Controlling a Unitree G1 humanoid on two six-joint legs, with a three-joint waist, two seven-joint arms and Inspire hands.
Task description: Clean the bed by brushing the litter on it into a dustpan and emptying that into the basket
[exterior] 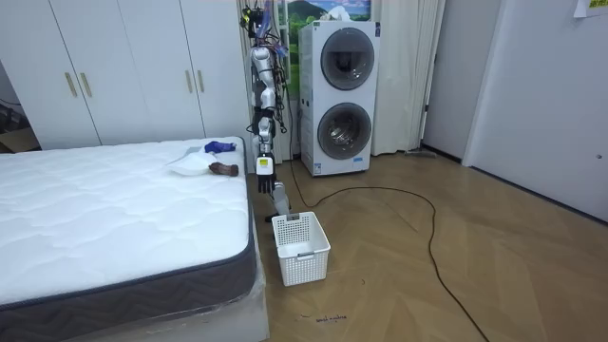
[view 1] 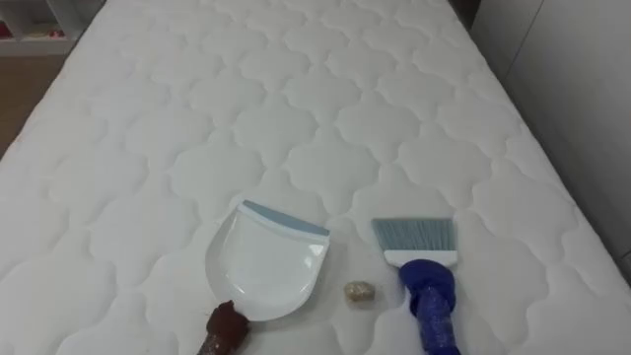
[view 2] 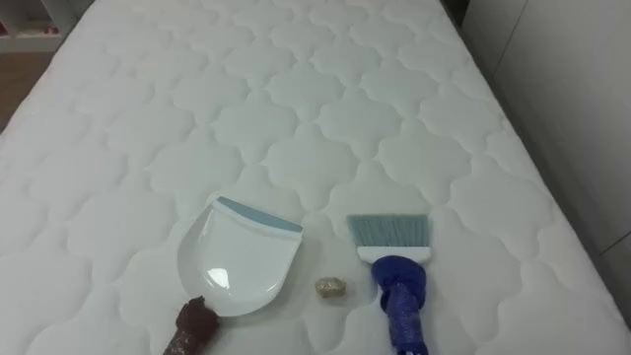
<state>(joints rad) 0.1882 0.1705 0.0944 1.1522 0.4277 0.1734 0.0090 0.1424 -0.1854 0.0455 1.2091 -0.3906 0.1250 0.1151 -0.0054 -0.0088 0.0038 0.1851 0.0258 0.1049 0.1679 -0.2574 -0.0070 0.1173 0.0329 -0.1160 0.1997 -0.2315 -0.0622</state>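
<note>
A white quilted mattress (view 1: 296, 99) lies below me. Near its close edge rests a white dustpan (view 1: 266, 266) with a blue lip and a brown handle (view 1: 225, 328) pointing toward me. To its right lies a blue hand brush (view 1: 426, 286), its pale bristles (view 1: 414, 234) pointing away. A small crumpled beige scrap (view 1: 359, 292) sits on the mattress between them, touching neither. In the room view I stand at the bed's side by the dustpan (exterior: 190, 163), and my left hand (exterior: 265, 172) hangs at my side, off the bed.
A white laundry basket (exterior: 300, 249) stands on the wooden floor near the bed's corner. Two stacked washing machines (exterior: 342, 95) are behind me and white wardrobes (exterior: 123, 66) line the wall beyond the bed. A wall runs along the mattress's right edge (view 1: 582, 148).
</note>
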